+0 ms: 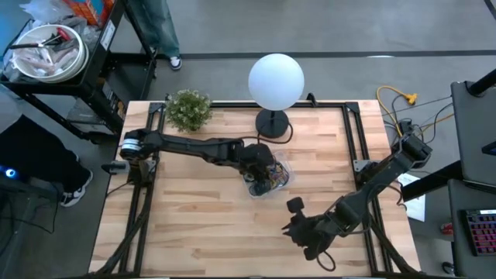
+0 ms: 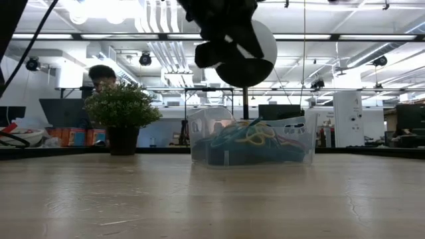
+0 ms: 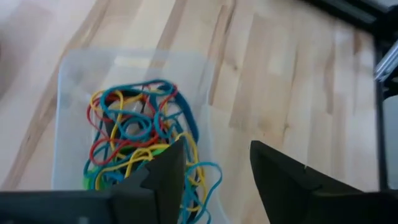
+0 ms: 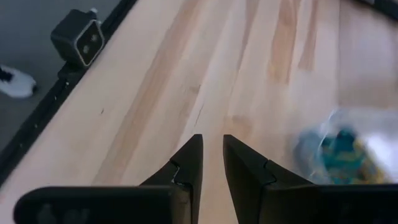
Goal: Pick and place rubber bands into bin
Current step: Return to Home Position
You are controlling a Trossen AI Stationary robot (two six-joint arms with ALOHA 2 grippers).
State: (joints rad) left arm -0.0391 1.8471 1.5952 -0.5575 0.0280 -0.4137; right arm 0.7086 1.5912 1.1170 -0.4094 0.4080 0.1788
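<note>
Zero loose rubber bands on the wood that I can spot from the high view, they all seem to sit as one coloured tangle in the bin mid-table, just in front of the lamp, so I'd say the picking is done and this is the pull-back-to-rest bit. The left gripper hangs right over the bin, while the right gripper sits well apart from it near the front edge. Low view: the bin stands flat on the table with the rubber bands heaped inside below its rim, and the left arm's dark head shows above it, clear of the walls, with the plant off to one side. Left wrist view: its fingers are spread wide with nothing between them, and the tangle lies underneath, mostly past one finger rather than in the gap, so no contact that I can see. My guess for the next move is a straight lift first, so no loop gets dragged out, then fold the arm back. Right wrist view: those fingers are almost together, only a thin slit, gripping nothing, with bare wood ahead and the bin off to the side, blurry
</note>
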